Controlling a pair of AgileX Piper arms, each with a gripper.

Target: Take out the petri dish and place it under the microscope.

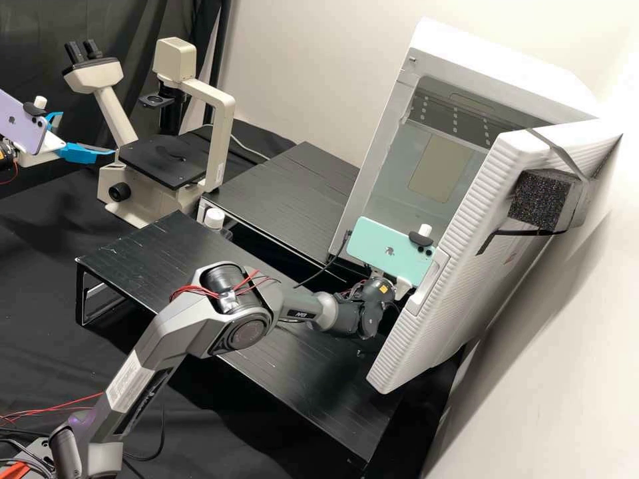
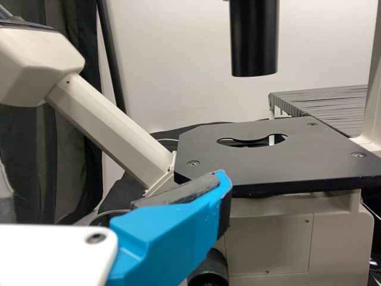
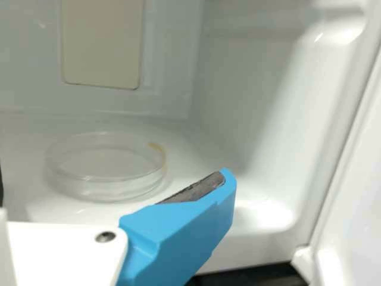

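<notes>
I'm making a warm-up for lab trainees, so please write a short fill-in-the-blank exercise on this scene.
1. The round, clear petri dish is ____ (inside/outside) the white, box-shaped cabinet.
2. The cabinet's ribbed white door stands ____ (open/shut).
3. The flat stage of the cream-coloured microscope is coloured ____.
4. The microscope has ____ (how many) dark, tube-shaped eyepieces.

Missing words: inside; open; black; two.

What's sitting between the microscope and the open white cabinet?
In the high view, a low black table with a slatted-looking top fills most of the stretch between the microscope and the cabinet.
</notes>
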